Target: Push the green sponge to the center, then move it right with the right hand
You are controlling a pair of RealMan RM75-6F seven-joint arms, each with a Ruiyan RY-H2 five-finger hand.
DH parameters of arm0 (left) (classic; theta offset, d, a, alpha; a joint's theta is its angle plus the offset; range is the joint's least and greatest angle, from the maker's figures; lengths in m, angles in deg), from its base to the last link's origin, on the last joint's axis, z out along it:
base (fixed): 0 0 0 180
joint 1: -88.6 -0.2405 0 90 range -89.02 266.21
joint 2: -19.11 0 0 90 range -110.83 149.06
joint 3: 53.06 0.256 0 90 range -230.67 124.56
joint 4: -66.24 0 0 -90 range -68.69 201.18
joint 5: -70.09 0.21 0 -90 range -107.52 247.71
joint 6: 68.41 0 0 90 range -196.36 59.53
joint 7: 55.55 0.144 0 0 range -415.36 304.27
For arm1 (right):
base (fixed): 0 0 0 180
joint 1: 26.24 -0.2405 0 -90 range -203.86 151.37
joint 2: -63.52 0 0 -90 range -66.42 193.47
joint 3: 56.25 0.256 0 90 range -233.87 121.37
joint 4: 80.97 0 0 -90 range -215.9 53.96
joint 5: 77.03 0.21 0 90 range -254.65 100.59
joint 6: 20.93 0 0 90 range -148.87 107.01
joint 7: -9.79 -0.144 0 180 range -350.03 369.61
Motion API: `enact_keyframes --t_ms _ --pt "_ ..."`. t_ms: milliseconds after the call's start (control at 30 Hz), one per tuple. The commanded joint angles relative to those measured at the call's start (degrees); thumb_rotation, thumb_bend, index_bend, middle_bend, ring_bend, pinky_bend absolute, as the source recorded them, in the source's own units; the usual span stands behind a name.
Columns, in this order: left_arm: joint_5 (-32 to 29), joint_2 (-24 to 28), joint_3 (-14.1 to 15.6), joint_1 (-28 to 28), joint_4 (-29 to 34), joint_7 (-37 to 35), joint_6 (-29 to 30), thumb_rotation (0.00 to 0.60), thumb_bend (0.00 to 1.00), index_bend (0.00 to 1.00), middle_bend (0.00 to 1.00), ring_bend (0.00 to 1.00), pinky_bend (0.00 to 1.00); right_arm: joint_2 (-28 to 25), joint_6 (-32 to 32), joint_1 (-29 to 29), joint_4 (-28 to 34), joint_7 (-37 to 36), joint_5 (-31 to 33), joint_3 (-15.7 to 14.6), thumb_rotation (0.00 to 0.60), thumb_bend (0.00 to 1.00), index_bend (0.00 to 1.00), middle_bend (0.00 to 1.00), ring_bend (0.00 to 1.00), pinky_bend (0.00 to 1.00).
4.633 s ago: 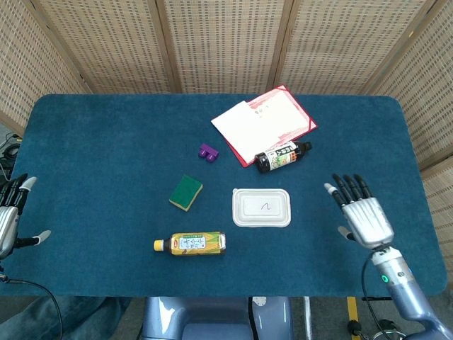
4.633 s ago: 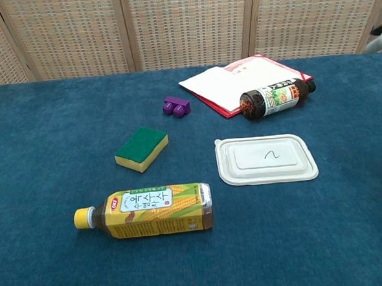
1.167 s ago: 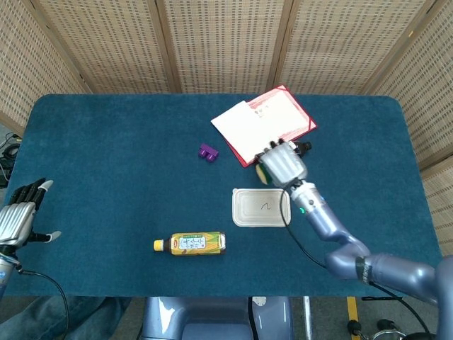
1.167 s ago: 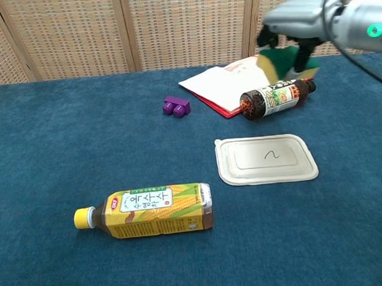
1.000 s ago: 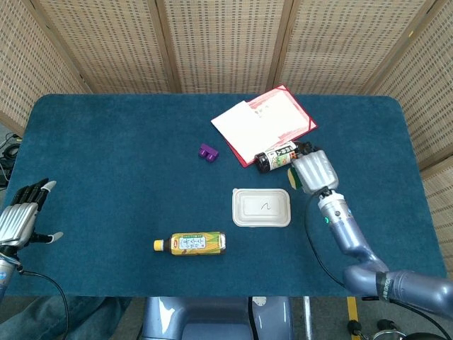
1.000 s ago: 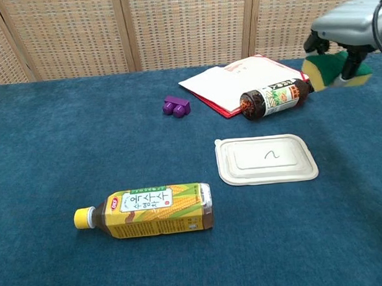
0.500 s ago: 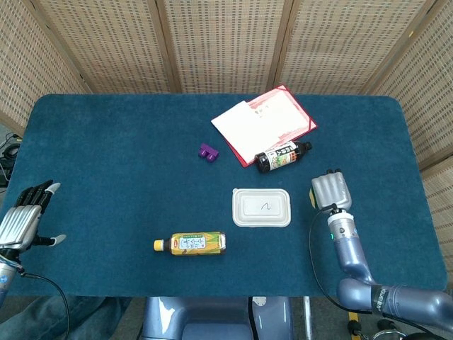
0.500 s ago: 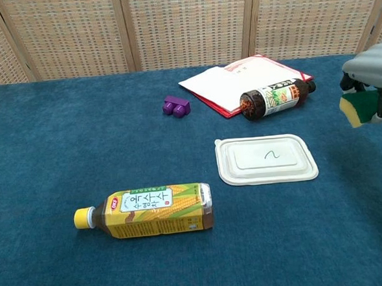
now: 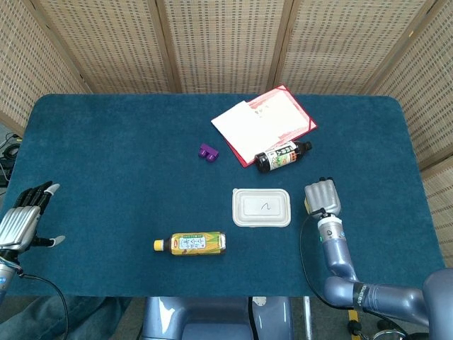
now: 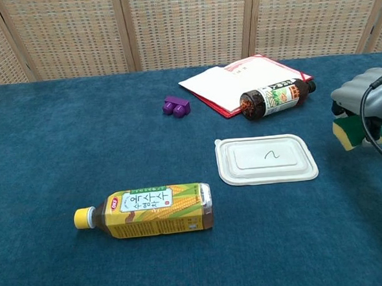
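The green sponge with a yellow underside (image 10: 350,133) is low over the blue cloth, right of the white lidded container (image 10: 266,158). My right hand (image 10: 364,103) grips it from above with fingers curled around it. In the head view the right hand (image 9: 323,195) covers the sponge, leaving only a yellow sliver (image 9: 306,204) at its left edge. Whether the sponge touches the cloth I cannot tell. My left hand (image 9: 23,221) hovers at the table's left front edge, fingers spread and empty.
A dark sauce bottle (image 9: 282,156) lies on a red folder with white papers (image 9: 263,124) behind the container. A purple block (image 9: 208,151) sits mid-table. A corn tea bottle (image 9: 190,244) lies near the front edge. Wicker screens stand behind the table.
Earlier the sponge lay left of centre. My right hand has carried it rightwards past the sauce bottle and lowered it beside the container. The left hand has sunk a little and turned slightly.
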Motion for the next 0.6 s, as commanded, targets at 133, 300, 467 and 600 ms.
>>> enact_keyframes --t_ms 133,300,467,600 --pt "-0.4 -0.13 -0.07 0.17 -0.16 0.14 -0.35 0.6 0.07 0.0 0.0 0.0 0.0 2.06 1.33 0.06 -3.06 0.7 0.95 -0.58 0.6 0.27 0.54 0.44 0.28 0.36" --pt "-0.75 -0.19 -0.1 0.27 -0.3 0.23 -0.65 0.6 0.07 0.0 0.0 0.0 0.0 3.27 1.85 0.0 -4.5 1.33 1.37 -0.77 0.6 0.27 0.53 0.44 0.27 0.36" --pt "-1.0 -0.21 -0.13 0.4 -0.45 0.09 -1.01 0.6 0.07 0.0 0.0 0.0 0.0 4.23 2.07 -0.17 -5.14 1.5 1.27 -0.53 0.6 0.27 0.53 0.43 0.26 0.36" --pt "-0.99 -0.24 -0.09 0.45 -0.46 0.17 -1.1 0.6 0.07 0.0 0.0 0.0 0.0 5.04 2.17 -0.38 -5.81 2.04 1.71 -0.23 0.6 0.26 0.49 0.37 0.21 0.35"
